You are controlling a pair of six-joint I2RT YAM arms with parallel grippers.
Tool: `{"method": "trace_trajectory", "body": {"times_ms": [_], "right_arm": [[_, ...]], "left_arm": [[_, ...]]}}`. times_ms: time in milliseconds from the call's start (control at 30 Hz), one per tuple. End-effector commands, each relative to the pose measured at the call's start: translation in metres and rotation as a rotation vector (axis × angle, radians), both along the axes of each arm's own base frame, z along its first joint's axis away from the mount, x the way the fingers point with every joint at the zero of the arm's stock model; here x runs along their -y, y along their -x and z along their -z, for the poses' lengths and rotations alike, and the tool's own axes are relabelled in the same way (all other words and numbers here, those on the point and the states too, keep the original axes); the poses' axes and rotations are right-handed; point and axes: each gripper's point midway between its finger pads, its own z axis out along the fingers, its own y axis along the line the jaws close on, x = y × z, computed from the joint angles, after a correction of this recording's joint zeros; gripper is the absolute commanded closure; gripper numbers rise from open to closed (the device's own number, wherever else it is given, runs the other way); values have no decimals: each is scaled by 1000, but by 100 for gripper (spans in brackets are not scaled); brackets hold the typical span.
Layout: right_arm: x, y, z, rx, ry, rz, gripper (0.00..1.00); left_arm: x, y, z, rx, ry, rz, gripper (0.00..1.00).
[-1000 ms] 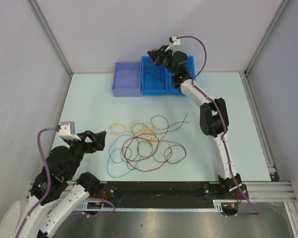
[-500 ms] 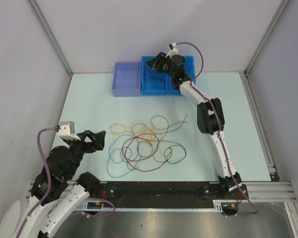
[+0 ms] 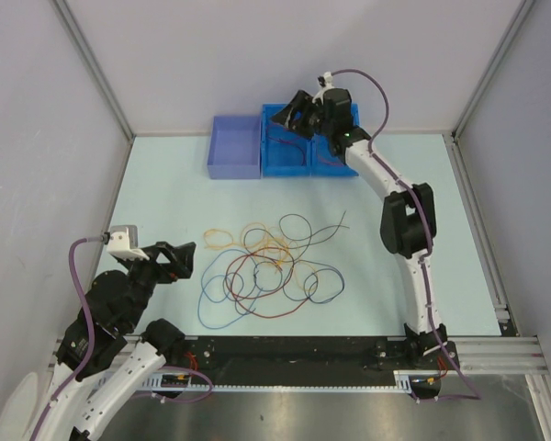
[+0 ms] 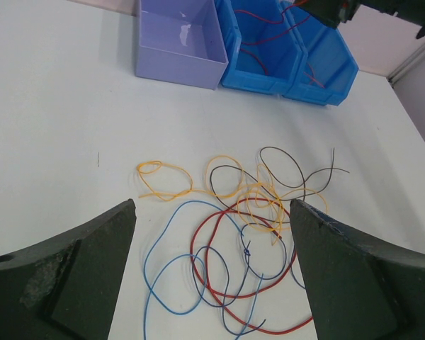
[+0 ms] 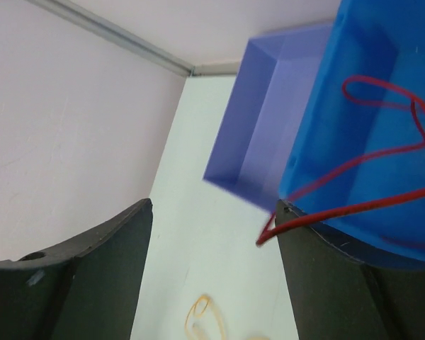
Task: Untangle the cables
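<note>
While the left arm crouches folded at the near edge, left gripper (image 3: 182, 260) gaping wide, the tangled cables (image 3: 266, 271) sprawl mid-table, and far back the right arm stretches long, right gripper (image 3: 287, 115) spread over the blue bin (image 3: 285, 166) where a red cable (image 5: 382, 159) lies.

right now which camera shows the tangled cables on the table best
Left wrist: the cables show large, crossings distinct. Top external shows the whole tangle, but small. Right wrist catches only an orange loop.

Bright, even diffuse light; cables (image 4: 246, 249) cast only faint soft shadows. Right wrist view blurred, purple bin (image 5: 258, 134) edge smeared near 1 o'clock; other views sharp
</note>
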Motion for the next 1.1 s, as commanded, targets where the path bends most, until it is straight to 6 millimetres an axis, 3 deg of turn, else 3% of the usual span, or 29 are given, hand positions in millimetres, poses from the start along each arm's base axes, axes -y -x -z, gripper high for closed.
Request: {"method": "trace_trajectory", "body": {"times_ms": [0,33,100,167,300,433,600,700,800,1033,1067], "right_arm": [[19,48,23,-241,31,-43,26],[24,54,43,-289,40,-43,26],[34,57,61,-358,52,-39,25],[41,65,84,-460,104,-57,15],[47,86,87,-508,207,-88,16],[54,103,73,-458,188,-84,18],[60,129,61,-421,144,-101,28],[51,128,51,-362,143,-116,35],[39,127,60,-373,161,-141,46],[20,86,67,-336,168,-111,63],[18,82,75,-344,170,-112,65]], "left_arm": [[-2,-3,-2,8,0,-19,6],[-2,-3,-3,12,3,-19,5],[-3,-2,-4,18,7,-19,5],[-4,-1,-4,23,8,-19,5],[-5,0,-6,27,16,-26,6],[-5,-1,-4,18,10,-29,6],[5,-10,4,-60,-31,-10,9],[8,-16,10,-109,-57,-11,10],[6,-15,10,-99,-50,-19,10],[0,-10,7,-67,-24,-42,10],[-1,-10,7,-66,-24,-43,10]]}}
